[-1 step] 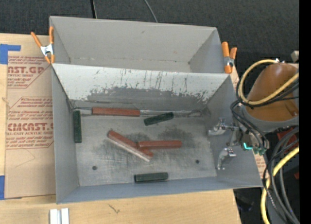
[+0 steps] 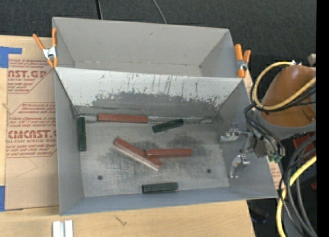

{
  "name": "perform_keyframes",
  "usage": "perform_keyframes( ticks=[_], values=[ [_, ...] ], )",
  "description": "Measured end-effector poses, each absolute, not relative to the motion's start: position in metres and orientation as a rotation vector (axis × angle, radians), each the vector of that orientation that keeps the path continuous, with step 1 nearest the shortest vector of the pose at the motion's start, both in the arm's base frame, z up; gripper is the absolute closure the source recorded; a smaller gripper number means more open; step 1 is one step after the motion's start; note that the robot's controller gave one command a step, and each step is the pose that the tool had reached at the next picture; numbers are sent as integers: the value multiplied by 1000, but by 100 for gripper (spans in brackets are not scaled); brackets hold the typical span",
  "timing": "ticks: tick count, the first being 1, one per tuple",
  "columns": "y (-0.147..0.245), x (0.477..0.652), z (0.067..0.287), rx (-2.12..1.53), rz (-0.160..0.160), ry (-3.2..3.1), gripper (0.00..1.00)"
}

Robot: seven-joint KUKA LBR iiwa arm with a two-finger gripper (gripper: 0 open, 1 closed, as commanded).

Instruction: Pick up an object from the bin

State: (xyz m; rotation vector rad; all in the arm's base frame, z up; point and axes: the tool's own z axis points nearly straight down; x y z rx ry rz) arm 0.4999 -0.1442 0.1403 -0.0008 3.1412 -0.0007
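Observation:
My gripper [image 2: 234,152] hangs over the bin's right wall, its two metal fingers spread apart and open with nothing between them. One fingertip [image 2: 226,138] sits higher in the view, the other [image 2: 235,170] lower. Nearest to it on the bin floor lies a red-brown flat bar [image 2: 169,153], pointing left-right. A second red-brown bar with a pale edge [image 2: 134,153] lies slanted and meets the first bar's left end. A dark green bar [image 2: 167,125] lies tilted near the back wall, left of the gripper.
Another dark green bar [image 2: 160,187] lies by the front wall. A long red-brown bar [image 2: 122,119] rests along the back wall. A dark green bar [image 2: 81,133] lies lengthwise by the left wall. The orange-covered arm with cables stands right of the bin.

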Motion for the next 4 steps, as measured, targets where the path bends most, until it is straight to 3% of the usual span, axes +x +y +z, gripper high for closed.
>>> perform_keyframes(
  ticks=[1,2,3,4],
  values=[
    [-91,532,129,-38,-2,3139,0],
    [-68,542,120,-61,-1,3131,0],
    [-62,528,128,-4,5,3152,0],
    [-54,558,75,-569,-1,3084,100]
  ],
)
